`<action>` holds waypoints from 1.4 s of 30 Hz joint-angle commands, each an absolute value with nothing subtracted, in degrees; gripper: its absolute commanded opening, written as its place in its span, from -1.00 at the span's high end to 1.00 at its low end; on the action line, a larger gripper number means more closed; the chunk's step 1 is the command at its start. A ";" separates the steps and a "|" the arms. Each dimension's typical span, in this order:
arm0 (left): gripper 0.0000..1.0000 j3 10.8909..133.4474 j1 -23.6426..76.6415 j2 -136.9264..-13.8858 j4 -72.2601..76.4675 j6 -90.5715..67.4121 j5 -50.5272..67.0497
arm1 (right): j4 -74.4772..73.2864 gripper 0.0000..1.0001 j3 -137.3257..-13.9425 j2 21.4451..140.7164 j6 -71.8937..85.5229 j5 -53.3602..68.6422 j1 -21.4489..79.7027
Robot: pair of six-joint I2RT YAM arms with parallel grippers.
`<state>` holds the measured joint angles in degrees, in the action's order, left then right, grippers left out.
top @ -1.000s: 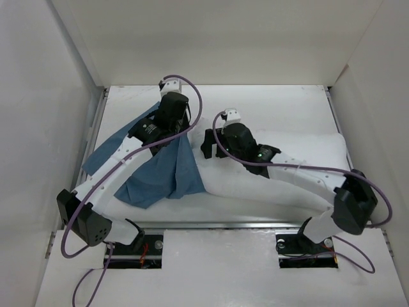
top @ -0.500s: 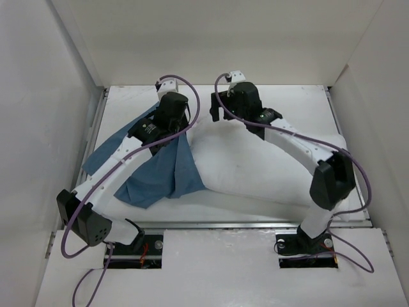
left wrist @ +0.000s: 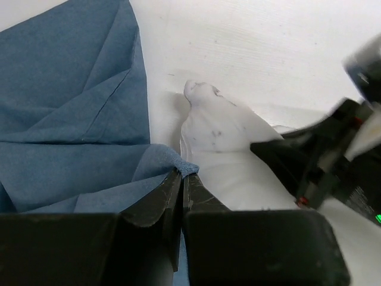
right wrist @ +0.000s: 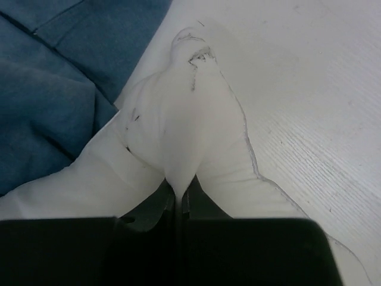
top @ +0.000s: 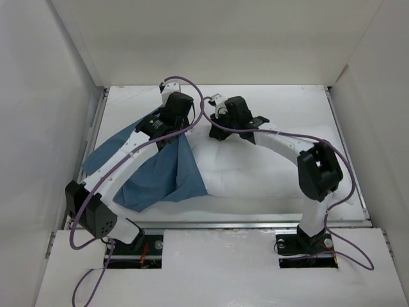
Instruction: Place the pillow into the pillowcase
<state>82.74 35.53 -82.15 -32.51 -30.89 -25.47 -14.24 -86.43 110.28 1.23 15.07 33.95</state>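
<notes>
The white pillow lies across the middle of the table, its far left corner bunched up. My right gripper is shut on a fold of that corner. The slate-blue pillowcase lies wrinkled to the pillow's left, overlapping its left end. My left gripper is shut on the pillowcase's edge, right beside the pillow corner. In the left wrist view the right gripper's black body shows close on the right. Both grippers sit near each other at the pillow's far left corner.
White walls enclose the table on the left, back and right. A metal rail runs along the near edge in front of the arm bases. The right arm's elbow arches over the pillow.
The right gripper moved a short way to the pillow's far left corner and went from open to shut on it. The left arm shifted slightly, still holding the pillowcase.
</notes>
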 commanded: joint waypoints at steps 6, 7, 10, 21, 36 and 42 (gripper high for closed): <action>1.00 91.13 34.37 -87.44 -29.71 -28.57 -26.02 | 3.33 1.00 -62.97 79.21 4.03 19.94 35.24; 1.00 93.06 34.37 -88.06 -29.71 -28.56 -25.06 | 5.43 1.00 -61.19 75.71 4.91 21.52 35.24; 1.00 96.23 34.37 -90.69 -29.71 -27.25 -24.43 | 8.77 1.00 -55.12 71.30 5.45 25.74 36.82; 1.00 114.32 36.82 -100.36 -34.80 -24.43 -21.97 | 15.27 1.00 -48.08 71.54 3.77 31.30 41.57; 1.00 93.35 42.53 -83.68 -33.05 -26.28 -23.90 | 16.52 1.00 -67.05 87.01 14.33 1.83 32.90; 1.00 84.66 42.54 -75.68 -32.52 -27.60 -23.47 | 15.13 1.00 -73.99 91.31 15.73 7.47 27.07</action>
